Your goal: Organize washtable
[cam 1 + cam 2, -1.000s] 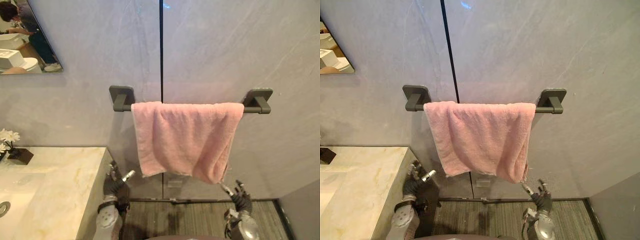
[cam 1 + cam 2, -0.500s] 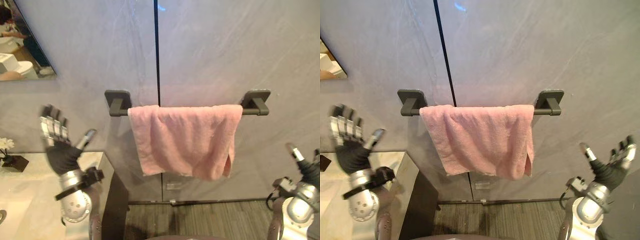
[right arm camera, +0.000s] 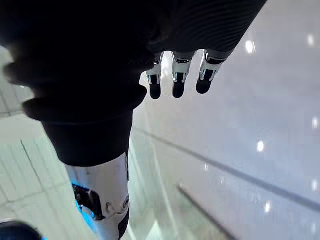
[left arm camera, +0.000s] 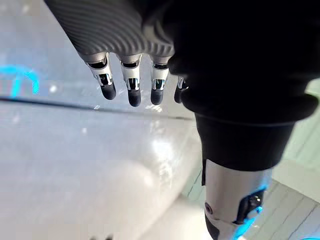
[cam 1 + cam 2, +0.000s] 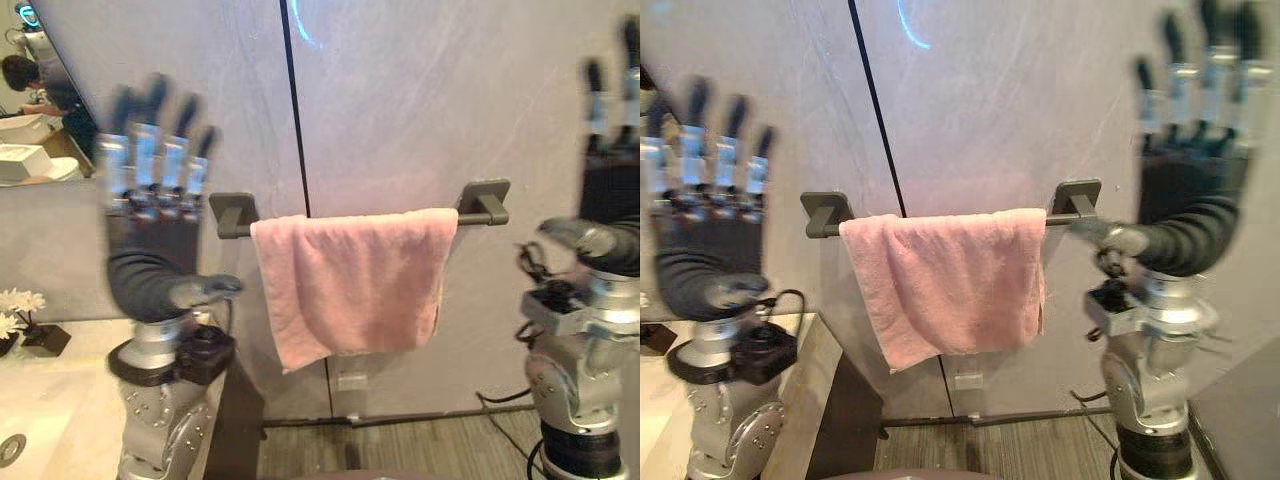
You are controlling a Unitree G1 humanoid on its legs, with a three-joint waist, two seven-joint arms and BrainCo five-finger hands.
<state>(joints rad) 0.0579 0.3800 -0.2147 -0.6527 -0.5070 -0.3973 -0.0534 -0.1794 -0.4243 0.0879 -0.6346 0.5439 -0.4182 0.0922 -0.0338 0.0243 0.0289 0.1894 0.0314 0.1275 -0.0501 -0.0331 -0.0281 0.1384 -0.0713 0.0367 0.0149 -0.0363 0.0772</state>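
Hanging towel (image 5: 348,280), long axis horiz.

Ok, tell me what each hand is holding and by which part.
Nothing is held. The left hand and right hand are both raised, fingers straight, apart from the pink towel draped over the wall bar.

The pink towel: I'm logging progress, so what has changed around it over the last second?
Both hands rose from lower down: the left hand now stands left of the pink towel, the right hand right of it, fingers straight, holding nothing. The towel stays draped over the rail, untouched.
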